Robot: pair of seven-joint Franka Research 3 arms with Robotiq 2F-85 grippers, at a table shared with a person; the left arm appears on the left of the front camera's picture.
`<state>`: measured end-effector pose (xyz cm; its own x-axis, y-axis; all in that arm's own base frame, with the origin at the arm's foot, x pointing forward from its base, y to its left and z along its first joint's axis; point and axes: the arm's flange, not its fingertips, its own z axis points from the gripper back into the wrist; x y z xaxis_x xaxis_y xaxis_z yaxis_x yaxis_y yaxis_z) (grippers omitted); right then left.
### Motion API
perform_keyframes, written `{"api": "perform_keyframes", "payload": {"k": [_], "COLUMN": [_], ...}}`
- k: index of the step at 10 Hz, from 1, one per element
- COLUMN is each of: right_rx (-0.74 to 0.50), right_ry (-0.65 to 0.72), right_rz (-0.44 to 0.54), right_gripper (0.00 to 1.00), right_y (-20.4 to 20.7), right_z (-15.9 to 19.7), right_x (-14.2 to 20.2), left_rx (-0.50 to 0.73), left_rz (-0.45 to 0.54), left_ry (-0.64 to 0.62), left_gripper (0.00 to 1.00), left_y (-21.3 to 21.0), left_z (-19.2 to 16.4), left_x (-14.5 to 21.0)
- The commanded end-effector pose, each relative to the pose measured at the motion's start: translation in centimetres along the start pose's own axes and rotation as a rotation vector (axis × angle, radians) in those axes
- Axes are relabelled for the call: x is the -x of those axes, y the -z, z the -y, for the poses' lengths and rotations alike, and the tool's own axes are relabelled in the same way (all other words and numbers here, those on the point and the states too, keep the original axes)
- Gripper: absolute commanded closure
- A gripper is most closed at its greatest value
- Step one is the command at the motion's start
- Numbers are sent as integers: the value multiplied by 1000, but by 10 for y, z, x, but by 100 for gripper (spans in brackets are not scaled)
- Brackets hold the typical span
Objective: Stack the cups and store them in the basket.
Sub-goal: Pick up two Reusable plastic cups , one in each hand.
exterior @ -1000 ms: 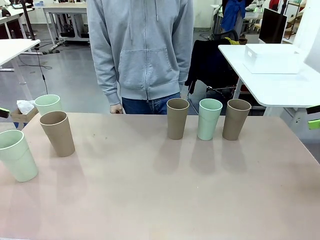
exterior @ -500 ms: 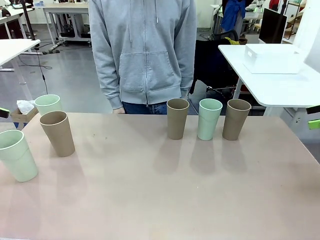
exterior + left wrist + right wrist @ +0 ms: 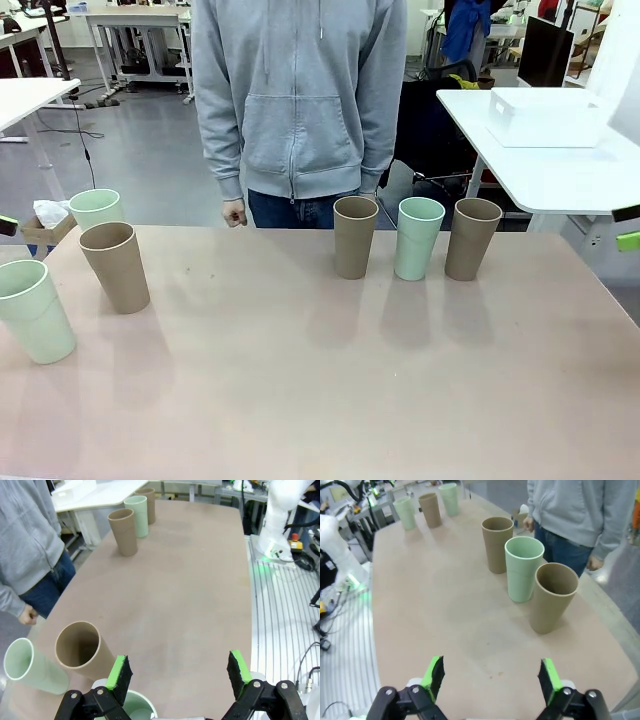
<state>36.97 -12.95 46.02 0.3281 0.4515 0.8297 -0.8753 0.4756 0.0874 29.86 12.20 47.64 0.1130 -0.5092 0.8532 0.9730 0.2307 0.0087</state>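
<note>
Six cups [image 3: 356, 235] upright on the table [image 3: 320, 400]. Left hand [image 3: 178, 671] apart, empty; mint cup [image 3: 137, 709] right beneath its fingers, tan cup [image 3: 82, 650] just ahead. Right hand [image 3: 491, 674] apart, empty; three-cup row [image 3: 523, 567] ahead of it. Probable basket [image 3: 545, 115] on second table [image 3: 560, 175], beyond right hand.

Left end effector [image 3: 178, 666] — black, with green pads [image 3: 118, 672] and silver screws.

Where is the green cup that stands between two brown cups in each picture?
Front view: the green cup is right of middle, near the table's far edge.
Left wrist view: top, left of middle.
Right wrist view: right of middle, upper half.
Shared landmark: the person's grey hoodie.
</note>
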Motion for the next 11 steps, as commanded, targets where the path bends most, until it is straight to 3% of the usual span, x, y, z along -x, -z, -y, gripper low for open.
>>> {"api": "perform_keyframes", "payload": {"k": [1,4,5,7,11], "right_rx": [-83,-145,-141,-138,-172], "right_ry": [-68,-104,-138,-161,-192], "right_rz": [49,127,143,175,229], "right_gripper": [0,0,0,0,0], "right_y": [-1,-1,2,20,67], "right_z": [51,99,114,146,186], "right_x": [-13,-6,0,14,52], "left_rx": [48,129,69,104,194], "left_rz": [21,49,54,126,216], "left_ry": [59,103,108,116,123], "left_gripper": [0,0,0,0,0], "left_y": [-35,-113,-135,-165,-152], "left_z": [-4,-19,-35,-60,-114], "left_x": [1,23,36,70,148]}}
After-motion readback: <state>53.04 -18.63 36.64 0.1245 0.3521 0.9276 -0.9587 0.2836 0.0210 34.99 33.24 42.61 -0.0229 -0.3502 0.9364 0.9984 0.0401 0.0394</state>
